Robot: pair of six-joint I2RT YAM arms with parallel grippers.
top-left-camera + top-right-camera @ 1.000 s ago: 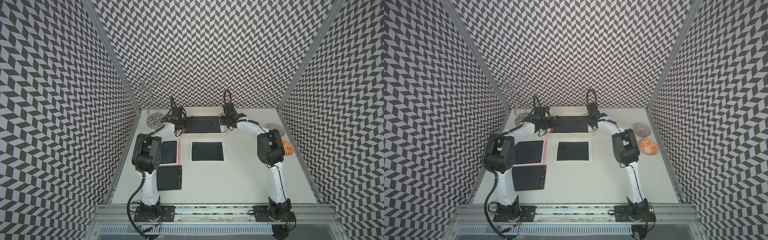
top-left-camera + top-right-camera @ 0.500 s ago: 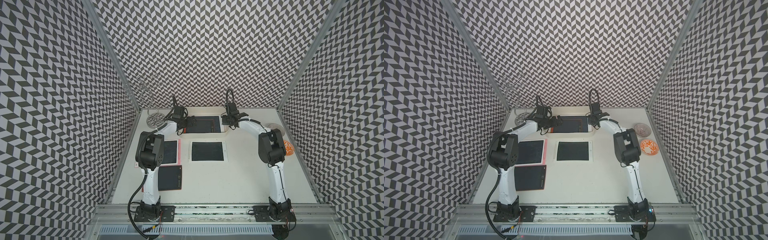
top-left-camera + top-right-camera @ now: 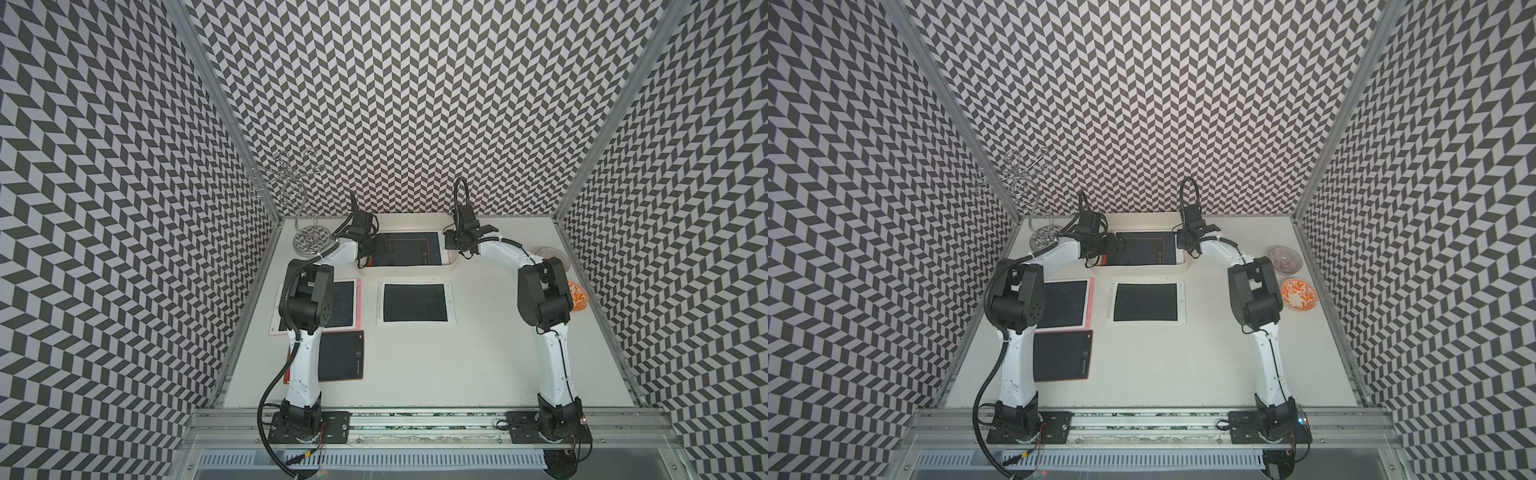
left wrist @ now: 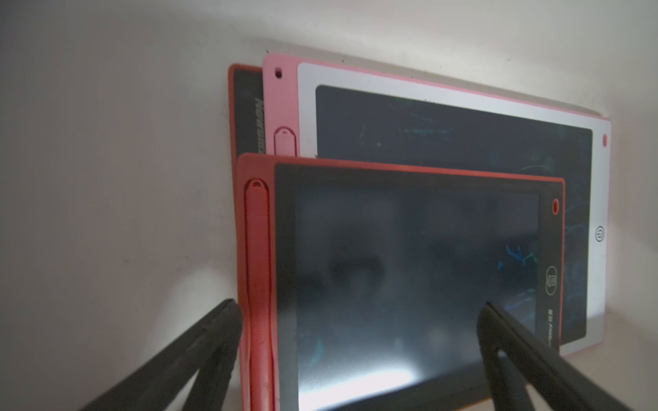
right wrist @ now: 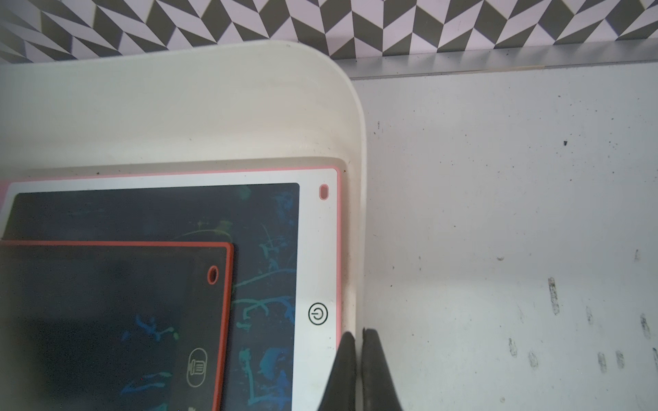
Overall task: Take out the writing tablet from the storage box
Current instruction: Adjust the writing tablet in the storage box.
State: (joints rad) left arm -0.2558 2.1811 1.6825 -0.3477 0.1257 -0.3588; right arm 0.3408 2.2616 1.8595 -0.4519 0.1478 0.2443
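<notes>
The cream-white storage box (image 3: 409,270) (image 3: 1142,272) stands at the back of the table. Stacked tablets lie inside. On top is a red-framed writing tablet (image 3: 409,247) (image 4: 409,267) (image 5: 106,302), over a pink-and-white one (image 4: 445,135) (image 5: 313,249). A third, dark tablet with a red edge (image 4: 245,114) peeks out below. My left gripper (image 3: 384,246) (image 4: 359,306) is open just above the top tablet's left end, its fingers straddling that end. My right gripper (image 3: 451,241) (image 5: 358,334) is shut on the box's right wall (image 5: 356,213).
Three more tablets lie on the table in front of the box: a pink-framed one (image 3: 345,303), a white-framed one (image 3: 415,302) and a red-backed black one (image 3: 343,355). A wire stand (image 3: 309,241) is at back left. A clear bowl (image 3: 550,253) and an orange bowl (image 3: 577,295) sit right.
My right gripper has closed on the box's right wall. My left gripper has moved to the right, further over the top tablet.
</notes>
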